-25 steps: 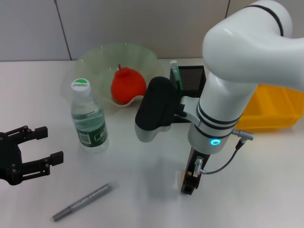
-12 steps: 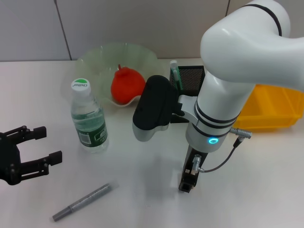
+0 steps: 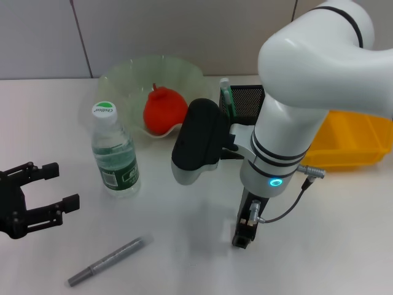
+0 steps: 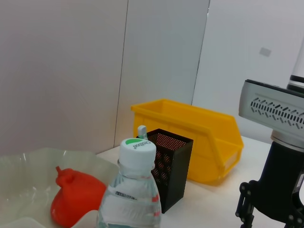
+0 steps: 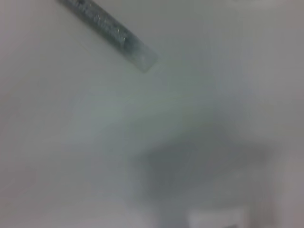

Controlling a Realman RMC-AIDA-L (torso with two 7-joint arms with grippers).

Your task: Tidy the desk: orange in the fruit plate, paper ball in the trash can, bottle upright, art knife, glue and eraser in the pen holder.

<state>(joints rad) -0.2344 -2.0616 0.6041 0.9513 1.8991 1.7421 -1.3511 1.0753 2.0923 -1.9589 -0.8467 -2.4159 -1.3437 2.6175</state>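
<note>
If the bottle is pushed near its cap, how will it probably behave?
The bottle stands upright, tall and narrow, so a high push would probably tip it. It looks partly full of water, so likely moderately heavy. Its round body would probably roll once down.

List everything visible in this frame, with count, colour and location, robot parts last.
Fruit plate: one, translucent pale green, back of the desk.
Orange: one, orange-red, in the fruit plate.
Bottle: one, clear with green-topped white cap, upright in front of the plate.
Pen holder: one, black mesh, right of the plate, a green-and-white item inside.
Bin: one, yellow, far right.
Art knife: one, grey, lying near the front edge.
Left gripper: black, open, front left.
Right gripper: low over the desk, centre right.
</note>
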